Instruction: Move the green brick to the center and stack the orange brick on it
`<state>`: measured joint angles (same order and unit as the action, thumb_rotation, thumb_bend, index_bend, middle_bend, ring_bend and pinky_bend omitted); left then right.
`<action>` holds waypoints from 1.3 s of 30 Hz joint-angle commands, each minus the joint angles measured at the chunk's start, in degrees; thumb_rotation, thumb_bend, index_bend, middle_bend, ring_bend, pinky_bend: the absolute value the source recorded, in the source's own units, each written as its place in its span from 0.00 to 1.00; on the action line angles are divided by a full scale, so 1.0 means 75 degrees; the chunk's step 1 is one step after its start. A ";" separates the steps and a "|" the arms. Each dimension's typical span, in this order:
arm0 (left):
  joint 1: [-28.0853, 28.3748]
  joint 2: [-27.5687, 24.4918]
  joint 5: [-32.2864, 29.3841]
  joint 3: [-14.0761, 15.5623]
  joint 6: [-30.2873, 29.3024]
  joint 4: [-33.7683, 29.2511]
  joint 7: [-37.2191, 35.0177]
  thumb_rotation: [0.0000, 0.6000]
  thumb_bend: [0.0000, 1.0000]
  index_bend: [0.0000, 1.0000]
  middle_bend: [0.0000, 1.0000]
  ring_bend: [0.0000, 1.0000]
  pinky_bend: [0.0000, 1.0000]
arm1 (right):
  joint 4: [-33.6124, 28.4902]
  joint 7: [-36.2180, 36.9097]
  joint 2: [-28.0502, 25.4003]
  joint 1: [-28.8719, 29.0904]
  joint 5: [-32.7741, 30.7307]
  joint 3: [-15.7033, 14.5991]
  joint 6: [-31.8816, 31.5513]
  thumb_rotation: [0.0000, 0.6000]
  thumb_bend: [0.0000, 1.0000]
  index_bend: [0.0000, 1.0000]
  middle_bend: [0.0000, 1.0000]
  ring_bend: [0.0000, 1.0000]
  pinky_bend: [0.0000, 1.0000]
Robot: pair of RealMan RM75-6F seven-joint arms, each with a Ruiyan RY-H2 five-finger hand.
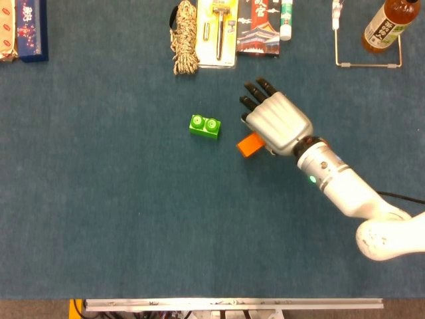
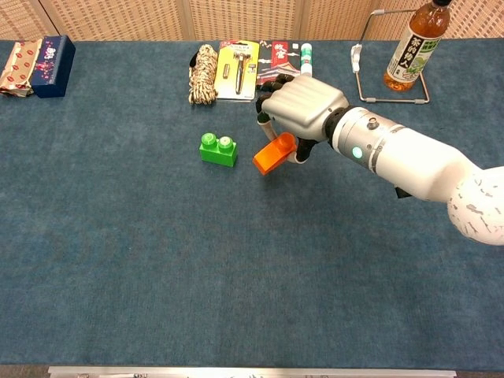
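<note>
The green brick (image 1: 204, 126) (image 2: 218, 150) sits studs-up on the blue cloth near the table's middle, alone. Just to its right my right hand (image 1: 274, 123) (image 2: 300, 105) holds the orange brick (image 1: 250, 144) (image 2: 274, 154) tilted, lifted off the cloth, a short gap away from the green one. The hand's back hides part of the orange brick in the head view. My left hand appears in neither view.
Along the far edge lie a coiled rope (image 1: 185, 36), a packaged tool (image 1: 219, 31), a printed packet (image 1: 258, 30) and a small tube (image 1: 286, 18). A wire stand (image 1: 367, 40) holds a bottle (image 1: 384, 24) at far right. Boxes (image 1: 23, 30) sit at far left.
</note>
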<state>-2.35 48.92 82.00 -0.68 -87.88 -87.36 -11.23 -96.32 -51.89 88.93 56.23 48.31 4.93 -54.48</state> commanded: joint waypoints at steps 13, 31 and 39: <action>-0.0033 0.0201 -0.0190 -0.0021 0.0273 0.0410 -0.0188 1.00 0.29 0.26 0.16 0.10 0.15 | 0.0585 -0.0223 0.0686 0.0465 -0.0443 0.0046 -0.0004 1.00 0.26 0.61 0.23 0.04 0.07; -0.0098 0.0224 -0.0153 -0.0020 0.0299 0.0493 -0.0264 1.00 0.29 0.26 0.16 0.10 0.15 | 0.1458 0.0127 0.1288 0.0688 -0.0407 0.0096 0.0120 1.00 0.26 0.61 0.23 0.04 0.07; -0.0125 0.0228 -0.0117 -0.0015 0.0285 0.0511 -0.0278 1.00 0.29 0.26 0.16 0.10 0.15 | 0.1655 0.0150 0.1440 0.0679 -0.0358 0.0138 -0.0050 1.00 0.26 0.61 0.23 0.04 0.07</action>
<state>-3.30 50.62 81.12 -0.78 -85.75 -83.53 -13.31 -83.98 -50.78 99.66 61.34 45.58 5.91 -54.77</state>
